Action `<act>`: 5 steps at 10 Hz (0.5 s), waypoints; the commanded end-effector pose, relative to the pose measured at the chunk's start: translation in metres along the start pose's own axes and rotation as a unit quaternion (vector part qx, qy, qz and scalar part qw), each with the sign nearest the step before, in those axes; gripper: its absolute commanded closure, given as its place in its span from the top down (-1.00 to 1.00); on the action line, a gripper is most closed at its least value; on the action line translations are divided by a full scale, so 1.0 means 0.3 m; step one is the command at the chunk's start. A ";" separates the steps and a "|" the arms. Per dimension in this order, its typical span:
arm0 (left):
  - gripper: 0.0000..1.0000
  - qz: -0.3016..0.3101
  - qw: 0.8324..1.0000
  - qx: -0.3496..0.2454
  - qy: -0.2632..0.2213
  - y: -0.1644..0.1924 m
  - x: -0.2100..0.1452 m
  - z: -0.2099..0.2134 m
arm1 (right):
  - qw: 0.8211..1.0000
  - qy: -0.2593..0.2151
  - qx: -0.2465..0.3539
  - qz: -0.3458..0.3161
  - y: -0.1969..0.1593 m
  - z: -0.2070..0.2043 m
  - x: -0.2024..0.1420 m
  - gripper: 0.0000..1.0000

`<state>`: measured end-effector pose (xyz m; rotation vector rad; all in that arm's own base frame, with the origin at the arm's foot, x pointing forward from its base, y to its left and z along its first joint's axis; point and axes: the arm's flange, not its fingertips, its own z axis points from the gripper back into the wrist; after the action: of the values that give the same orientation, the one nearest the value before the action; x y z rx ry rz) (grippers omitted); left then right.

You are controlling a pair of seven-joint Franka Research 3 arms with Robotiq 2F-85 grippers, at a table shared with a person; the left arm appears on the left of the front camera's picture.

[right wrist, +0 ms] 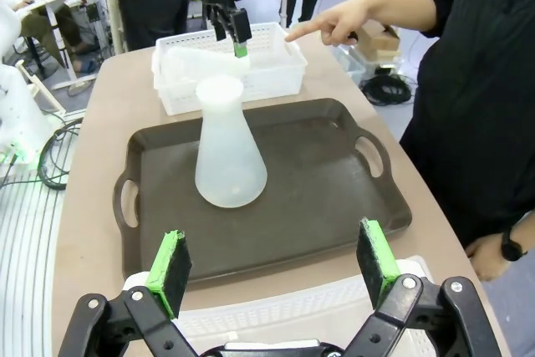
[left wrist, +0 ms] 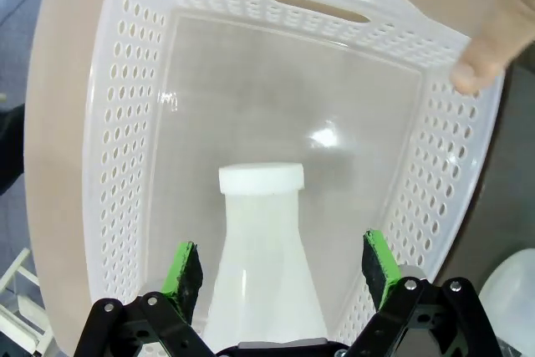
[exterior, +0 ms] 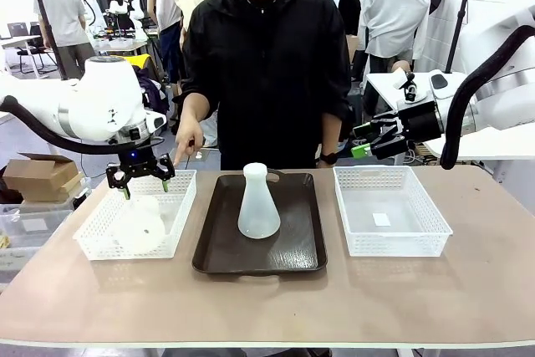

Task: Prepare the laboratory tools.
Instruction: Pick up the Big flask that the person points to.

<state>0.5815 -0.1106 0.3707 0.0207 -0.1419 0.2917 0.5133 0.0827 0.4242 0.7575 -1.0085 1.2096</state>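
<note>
Downward over the left basket (exterior: 180, 206) hangs the left claw (exterior: 140, 183), its green-padded fingers spread wide and holding nothing. Below it the first flask (left wrist: 263, 248) lies on its side inside that white mesh basket, and in the left wrist view its body sits between the two pads with the neck pointing away. The person's hand (exterior: 188, 141) hovers at the basket's far rim, one finger stretched out towards it. Next comes the dark brown tray (exterior: 292, 248) in the middle of the counter (exterior: 267, 298), where the second flask (exterior: 258, 202) stands upright on its wide base. Beyond the tray sits the right basket (exterior: 401, 244), and the right claw (exterior: 361, 140) hangs near its far edge, turned sideways, fingers likewise spread and gripping nothing
</note>
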 end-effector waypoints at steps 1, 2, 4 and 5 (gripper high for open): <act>1.00 0.030 0.999 0.011 0.012 -0.017 0.038 -0.033 | 1.000 0.002 0.001 0.000 0.002 0.000 -0.002 1.00; 1.00 0.042 0.999 0.005 0.021 -0.013 0.045 -0.050 | 1.000 0.002 0.001 0.000 0.002 0.000 -0.002 1.00; 1.00 0.055 0.998 0.002 0.024 0.011 0.052 -0.083 | 1.000 0.002 0.001 0.000 0.002 0.000 -0.002 1.00; 1.00 0.052 0.998 -0.007 0.030 0.020 0.047 -0.103 | 1.000 0.002 0.001 0.000 0.002 0.000 -0.002 1.00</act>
<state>0.5947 -0.0969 0.3436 0.0108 -0.0944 0.3749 0.5133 0.0827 0.4242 0.7575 -1.0085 1.2096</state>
